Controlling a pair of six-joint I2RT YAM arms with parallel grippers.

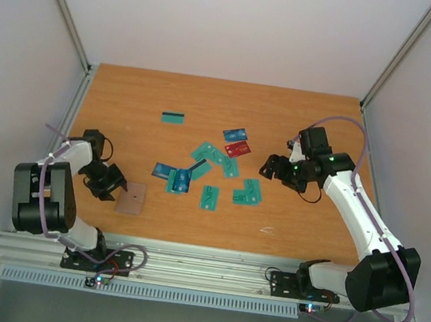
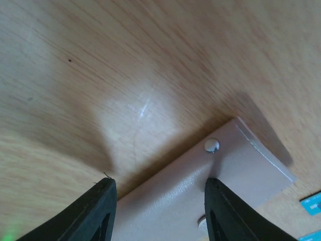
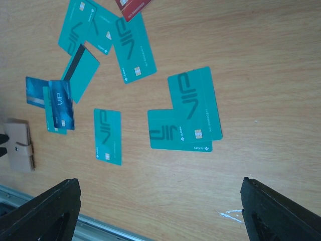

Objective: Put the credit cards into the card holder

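Bare surface (image 1: 223,102) ran along the far side, broken only by a striped card (image 1: 173,117). The cards (image 1: 210,168) crowded the middle, several overlapping. The left hand (image 1: 113,186), half open, sat at the holder (image 1: 130,197). The right hand (image 1: 276,167), spread wide, hung beside the cards over bare wood.

You see a smooth wood-grain table (image 1: 207,104) with a soft sheen, glossy plastic-looking credit cards (image 3: 193,108), and a matt, leather-like card holder (image 2: 170,193) with a pale shiny stud (image 2: 211,145).
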